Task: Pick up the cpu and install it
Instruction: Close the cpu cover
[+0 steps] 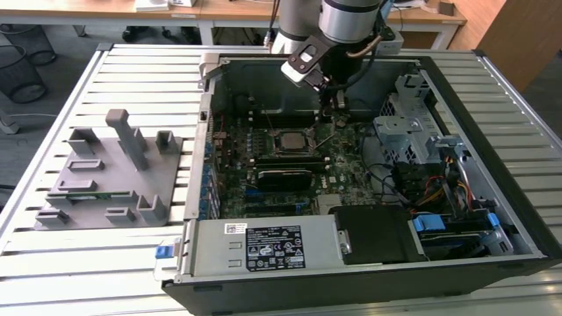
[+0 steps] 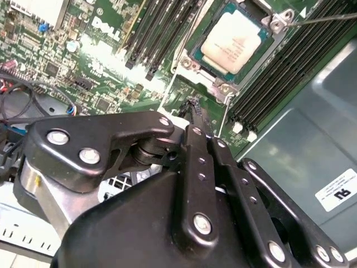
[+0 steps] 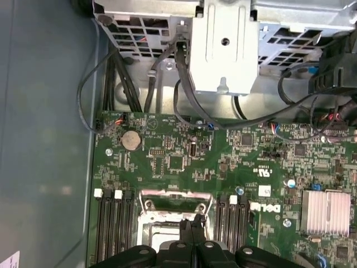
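Slatted metal surface (image 1: 141, 72) sitting in an office, wooden desks (image 1: 97, 12) running behind, wire bin (image 1: 20, 76) standing on grey floor (image 1: 18, 155).

A slatted metal table (image 1: 79, 276) bears an open computer case (image 1: 351, 288), with a grey fixture (image 1: 97, 181) at the exterior view's left.

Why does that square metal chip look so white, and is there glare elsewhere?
Second wrist view: light glares off the cpu, washing its top pale; the gripper is dark. Exterior view: the slatted table shines, the case interior sits in shadow. First wrist view: the heatsink gleams.
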